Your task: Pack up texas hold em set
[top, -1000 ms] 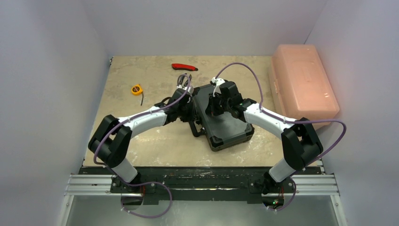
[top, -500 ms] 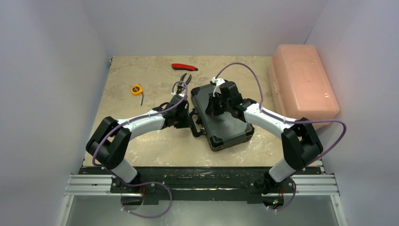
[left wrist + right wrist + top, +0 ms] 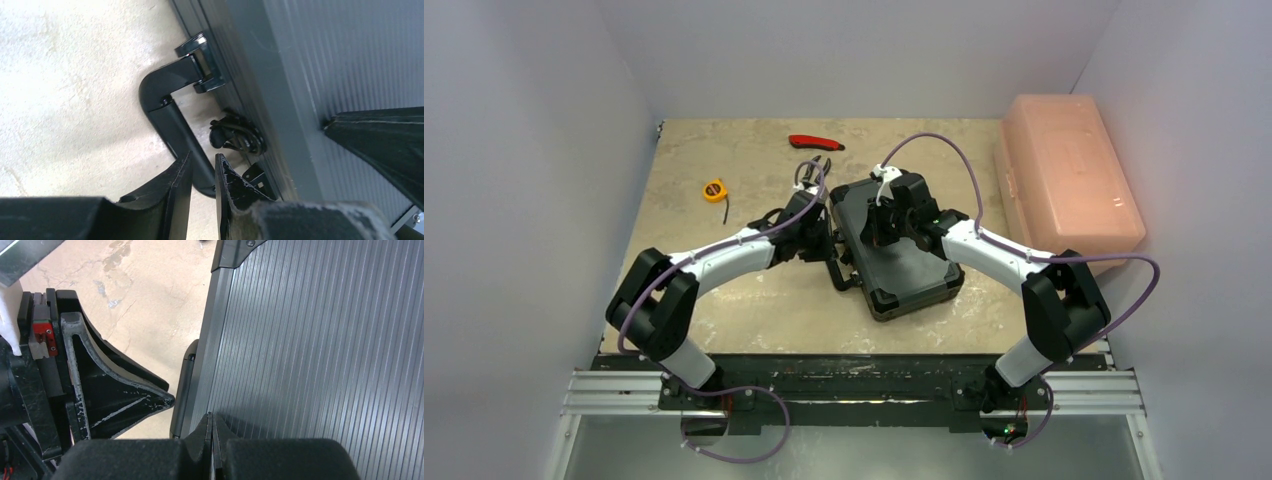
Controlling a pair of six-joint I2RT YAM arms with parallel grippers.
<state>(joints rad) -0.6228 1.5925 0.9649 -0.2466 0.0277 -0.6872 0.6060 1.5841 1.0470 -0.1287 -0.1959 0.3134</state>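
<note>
Item: black briefcase (image 3: 909, 262), closed, flat on the table (image 3: 754, 310) at centre frame in the top view. Long axis runs upper left to lower right, with the handle (image 3: 172, 117) edge facing lower left. Right gripper (image 3: 211, 424): fingers together, tips on the ribbed lid (image 3: 310, 340). Left gripper (image 3: 204, 167): fingers all but together, nothing between them, just beside handle and latch (image 3: 239, 136). Risk: left tips skid off the latch, snag the handle and shove the case askew; lid may be unlatched.
</note>
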